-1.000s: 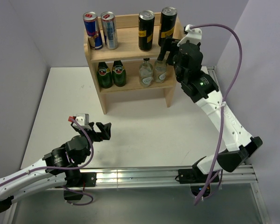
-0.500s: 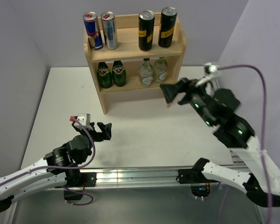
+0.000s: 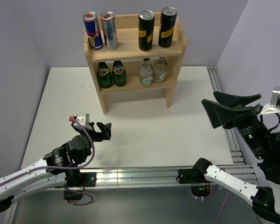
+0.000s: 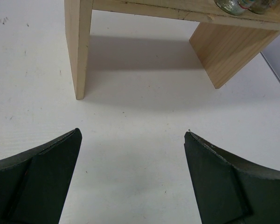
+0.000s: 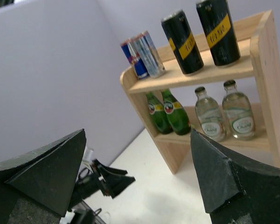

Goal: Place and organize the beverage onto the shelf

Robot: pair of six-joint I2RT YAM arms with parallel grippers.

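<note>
The wooden shelf [image 3: 129, 41] stands at the back of the table. Its top board carries two blue-and-silver cans [image 3: 100, 31] on the left and two black-and-gold cans [image 3: 157, 29] on the right. Two clear glass bottles [image 3: 152, 71] stand on the lower tier's right half. My right gripper [image 3: 208, 97] hangs open and empty at the table's right edge, well away from the shelf [image 5: 269, 84], and faces it. My left gripper [image 3: 104, 130] is open over the bare table front left, nothing between its fingers [image 4: 46, 172].
Two green glass bottles [image 3: 111, 74] fill the left half of the lower tier. A metal rail [image 3: 140, 175] runs along the table's near edge. Lilac walls close in the back and both sides. The shelf's left leg [image 4: 79, 51] stands ahead of the left gripper.
My right gripper has let go of a black-and-gold can on the top board, opened wide and pulled back to the near right. The left arm has not moved.
</note>
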